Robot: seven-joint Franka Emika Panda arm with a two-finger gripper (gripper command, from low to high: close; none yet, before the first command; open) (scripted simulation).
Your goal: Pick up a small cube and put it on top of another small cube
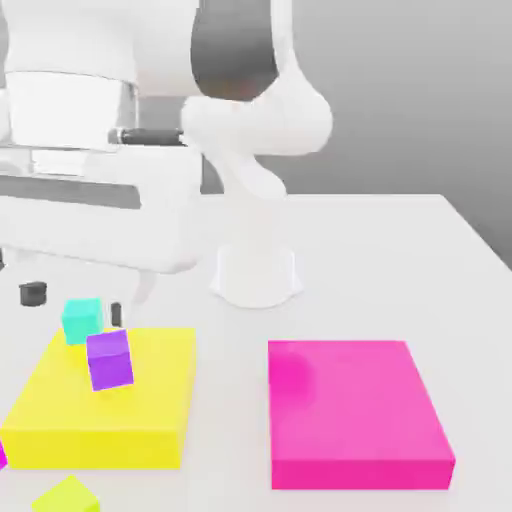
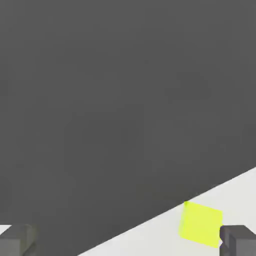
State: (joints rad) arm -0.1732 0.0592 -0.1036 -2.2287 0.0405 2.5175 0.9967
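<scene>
Small lime yellow-green cube point(image 1: 66, 495): on the white desk point(image 1: 400, 260) at the near edge of the exterior view, in front of the flat yellow block point(image 1: 60, 420); the hand view also shows it point(image 2: 201, 224), off to one side of the jaws.
Jaws: wide apart, empty, both tips visible in the hand view.
Small teal cube point(image 1: 81, 319): on the yellow block's far left corner.
Risk, wrong pick: the small purple cube point(image 1: 110, 359) on the yellow block sits close to the teal one and could be knocked while stacking.
Risk, off-centre grasp: approaching misaligned would push the lime cube away.
</scene>
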